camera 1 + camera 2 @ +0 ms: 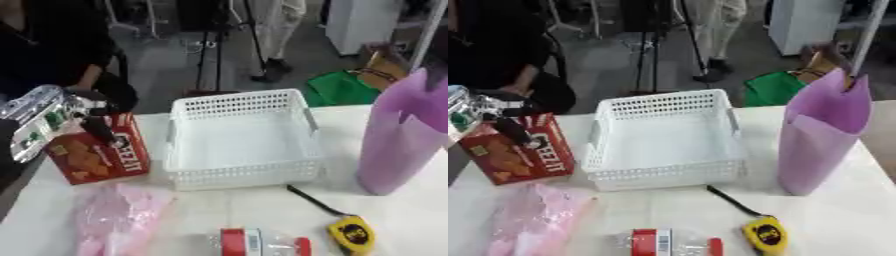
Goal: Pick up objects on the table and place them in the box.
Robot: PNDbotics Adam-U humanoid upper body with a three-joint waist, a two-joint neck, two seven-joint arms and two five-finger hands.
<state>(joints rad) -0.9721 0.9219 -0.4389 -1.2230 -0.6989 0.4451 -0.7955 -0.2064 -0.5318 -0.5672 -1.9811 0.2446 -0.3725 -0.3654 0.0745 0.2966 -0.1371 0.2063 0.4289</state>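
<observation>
Left hand on the cracker box, basket sitting empty

The left hand [83, 112] has its dark fingers curled over the top edge of the red cracker box [98, 150], which stands tilted at the table's [411, 215] left side, just beside the white basket [241, 137]. The box is red with orange crackers pictured on the front and white lettering down one side. The basket is a perforated plastic one, mid-table. A tall purple bag [820, 135] stands upright to its right. Nearer the front edge: a pink plastic bag [118, 217], a clear bottle [262, 243] with a red label lying down, and a yellow tape measure [352, 235] with a black strap trailing toward the basket. Right hand isn't visible.
</observation>
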